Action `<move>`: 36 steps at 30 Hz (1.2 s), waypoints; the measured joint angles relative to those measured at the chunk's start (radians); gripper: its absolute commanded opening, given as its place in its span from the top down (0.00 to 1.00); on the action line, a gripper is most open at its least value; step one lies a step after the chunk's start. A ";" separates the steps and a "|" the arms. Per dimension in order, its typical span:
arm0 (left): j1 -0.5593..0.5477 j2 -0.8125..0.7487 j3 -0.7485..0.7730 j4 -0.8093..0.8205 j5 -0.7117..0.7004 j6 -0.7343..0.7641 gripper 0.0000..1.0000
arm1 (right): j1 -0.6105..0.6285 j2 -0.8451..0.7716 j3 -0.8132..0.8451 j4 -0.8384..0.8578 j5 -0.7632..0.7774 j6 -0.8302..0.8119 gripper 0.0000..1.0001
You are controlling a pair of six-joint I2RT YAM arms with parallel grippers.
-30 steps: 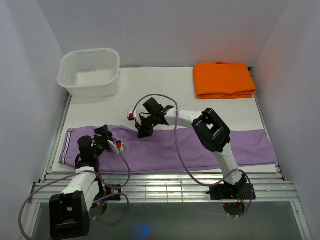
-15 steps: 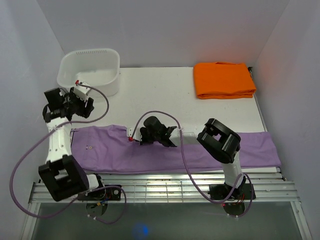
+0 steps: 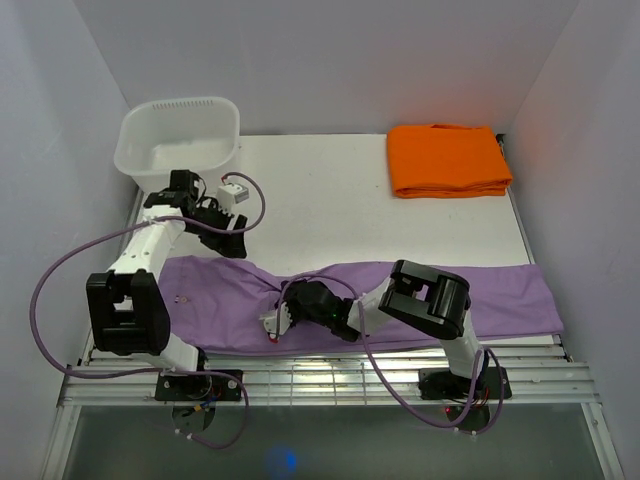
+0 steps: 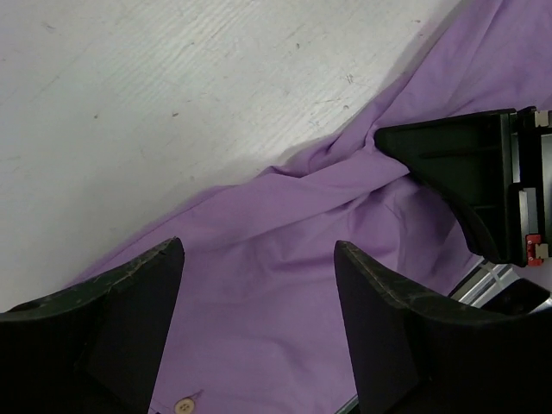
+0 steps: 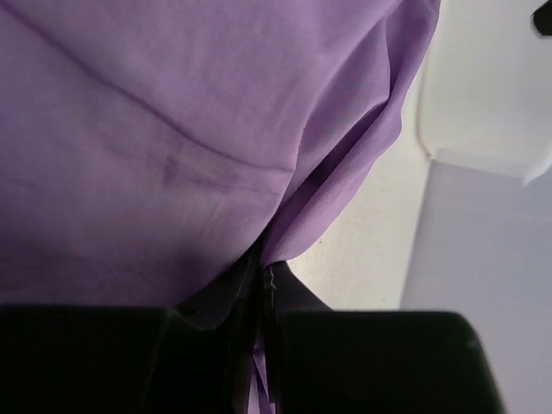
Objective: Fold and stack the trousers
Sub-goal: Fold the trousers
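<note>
The lilac trousers (image 3: 500,300) lie lengthwise along the near part of the white table, nearly as wide as it. My right gripper (image 3: 283,318) is low on their middle-left part and shut on a pinched fold of the cloth; in the right wrist view the jaws (image 5: 261,280) grip a fold of the trousers (image 5: 172,129). My left gripper (image 3: 232,246) hangs open over the trousers' far edge at the left. In the left wrist view the left gripper (image 4: 259,328) frames bare cloth (image 4: 285,259) with a button (image 4: 182,404), and the right gripper (image 4: 483,190) shows beyond.
A white tub (image 3: 180,143) stands at the back left, just behind the left arm. A folded orange cloth (image 3: 447,160) lies at the back right. A metal grating (image 3: 330,380) runs along the table's near edge. Walls close in on both sides.
My left arm swung from beside the tub down over the trousers' far left edge. My right gripper moved toward the near edge, dragging a fold of the cloth with it.
</note>
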 measured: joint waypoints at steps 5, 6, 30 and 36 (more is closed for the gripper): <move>-0.151 0.021 0.014 -0.004 -0.131 -0.051 0.17 | 0.031 0.050 -0.040 0.137 0.059 -0.136 0.92; -0.177 0.032 0.019 -0.003 -0.152 -0.061 0.17 | 0.035 0.060 -0.042 0.154 0.068 -0.154 0.92; -0.324 0.251 0.035 -0.024 -0.387 -0.186 0.55 | 0.069 0.187 -0.088 0.512 0.152 -0.405 0.54; -0.324 0.251 0.013 -0.022 -0.391 -0.196 0.99 | 0.072 0.188 -0.067 0.637 0.196 -0.426 0.10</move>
